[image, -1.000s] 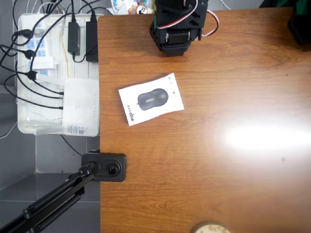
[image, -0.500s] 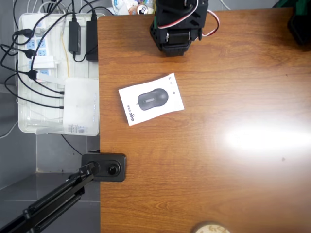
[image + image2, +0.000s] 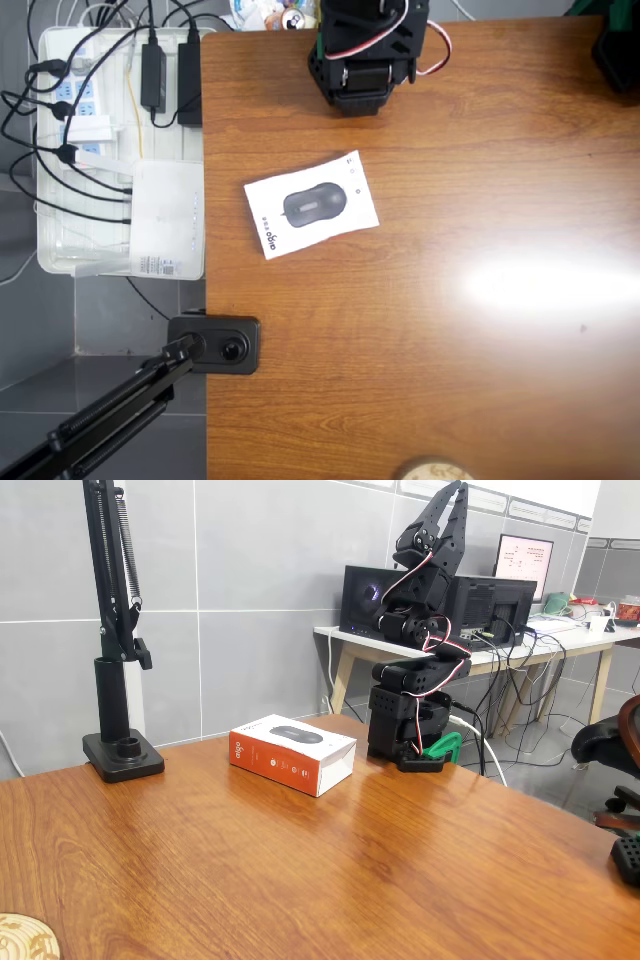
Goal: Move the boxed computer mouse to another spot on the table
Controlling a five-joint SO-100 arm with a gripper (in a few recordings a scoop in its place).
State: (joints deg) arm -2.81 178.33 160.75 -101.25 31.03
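Note:
The boxed computer mouse (image 3: 311, 205) lies flat on the wooden table (image 3: 450, 350), slightly turned, a short way in front of the arm's base (image 3: 365, 50). In the fixed view the box (image 3: 292, 752) shows its white top and orange-red side, left of the black arm. The arm is folded upright over its base. Its gripper (image 3: 458, 490) points up, high above the table (image 3: 300, 880), well clear of the box. The fingertips meet and hold nothing.
A white tray of power strips (image 3: 60, 250) with a white router-like device (image 3: 165, 215) sits off the table's left edge. A black stand base (image 3: 215, 343) (image 3: 122, 755) is clamped at that edge. A round cork coaster (image 3: 430, 470) lies at the near edge.

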